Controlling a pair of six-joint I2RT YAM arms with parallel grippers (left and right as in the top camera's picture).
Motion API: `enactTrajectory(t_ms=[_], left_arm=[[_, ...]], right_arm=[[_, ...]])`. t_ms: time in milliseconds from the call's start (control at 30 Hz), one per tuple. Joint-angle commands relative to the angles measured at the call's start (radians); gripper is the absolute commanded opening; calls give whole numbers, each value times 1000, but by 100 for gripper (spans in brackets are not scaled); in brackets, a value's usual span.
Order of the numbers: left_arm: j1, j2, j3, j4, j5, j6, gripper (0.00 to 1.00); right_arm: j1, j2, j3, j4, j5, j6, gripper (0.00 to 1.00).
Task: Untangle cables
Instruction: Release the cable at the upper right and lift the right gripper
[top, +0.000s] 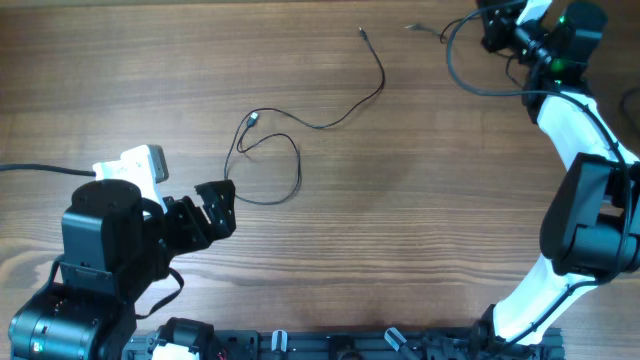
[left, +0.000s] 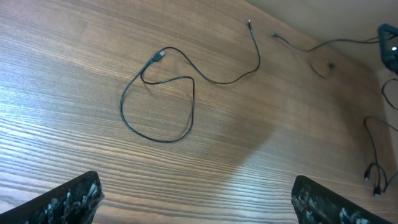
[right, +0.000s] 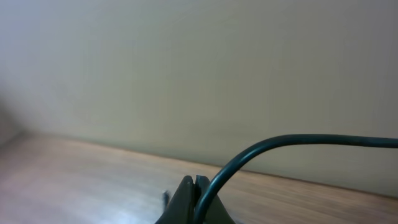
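Observation:
One thin black cable (top: 297, 160) lies on the wooden table in a loose loop. Its silvery plug (top: 252, 120) crosses the loop, and its other tip (top: 362, 32) lies at the far edge. In the left wrist view the same cable (left: 193, 99) lies ahead of my left gripper (left: 196, 205). My left gripper (top: 215, 205) stands open just left of the loop, touching nothing. A second cable (top: 450, 60) runs from its tip (top: 410, 27) to my right gripper (top: 492, 30) at the far right. In the right wrist view my right gripper (right: 194, 185) is shut, and the arm's own lead arcs across in front of its jaws.
More thin black strand (left: 373, 149) with small plug ends hangs or lies at the right edge of the left wrist view. A pale wall stands behind the table's far edge (right: 93, 142). The right arm (top: 580, 200) rises along the right side.

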Motion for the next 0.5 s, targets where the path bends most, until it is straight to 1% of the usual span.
enactTrajectory(t_ms=[0,67,233,367,467], left_arm=[[-4,-2,0,3,-10,16,100],[-4,-2,0,3,-10,15,100],[-4,-2,0,3,-10,15,100],[-4,-2,0,3,-10,15,100],[-4,-2,0,3,-10,15,100]], right_arm=[[-72,-21,17,-21,327,53,4],[-103,-14,16,-43,435,51,4],[-127,45,16,-44,487,51,4],[-134,58,16,-33,671,50,5],[-135,58,16,-23,694,4,6]])
